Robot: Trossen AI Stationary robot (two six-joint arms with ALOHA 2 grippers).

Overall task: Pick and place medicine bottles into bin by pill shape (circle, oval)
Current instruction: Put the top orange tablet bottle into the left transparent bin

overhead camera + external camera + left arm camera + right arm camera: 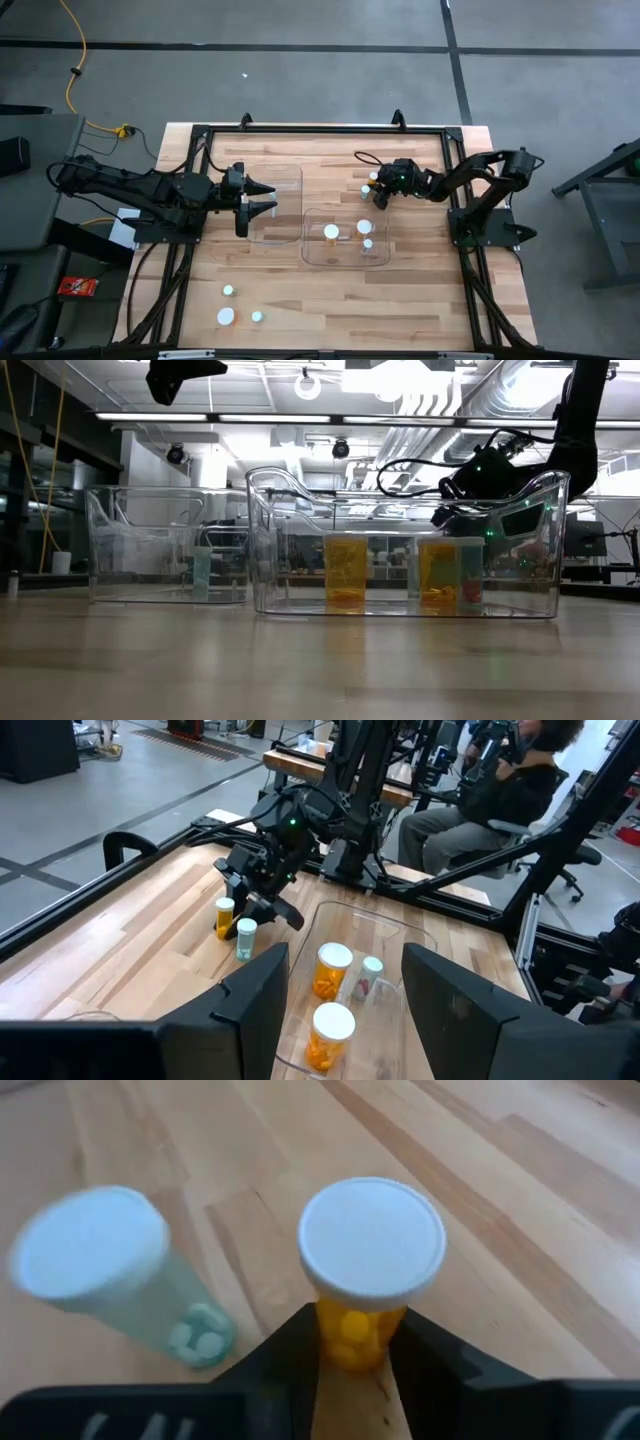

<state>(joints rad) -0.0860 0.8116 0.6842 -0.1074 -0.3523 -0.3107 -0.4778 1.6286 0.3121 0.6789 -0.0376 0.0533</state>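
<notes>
Right gripper point(381, 197): it is lowered near the far right part of the tabletop, just outside the far edge of the right bin. Its fingers point(290, 1345) are pinched on the body of an amber bottle point(362, 1295) with a white cap.

Pale green bottle point(140, 1295): it is seen upright just beside the amber bottle, not touching it. Small round pills are seen inside.

Right bin point(312, 255): a clear bin is placed near the middle of the tabletop. Three bottles with white caps are held in it: two amber ones point(346, 570) and one smaller, pale green.

Left bin point(290, 172): a second clear bin is placed beside it, toward the left and far side. One pale bottle point(202, 572) is seen inside from the low view.

Left gripper point(262, 197): it is held above the left bin, with the fingers spread and nothing between them.

Remaining bottles point(227, 316): three white caps are seen near the near edge, toward the left corner.

Person point(500, 780): seated beyond the table, seen in the left wrist view.
</notes>
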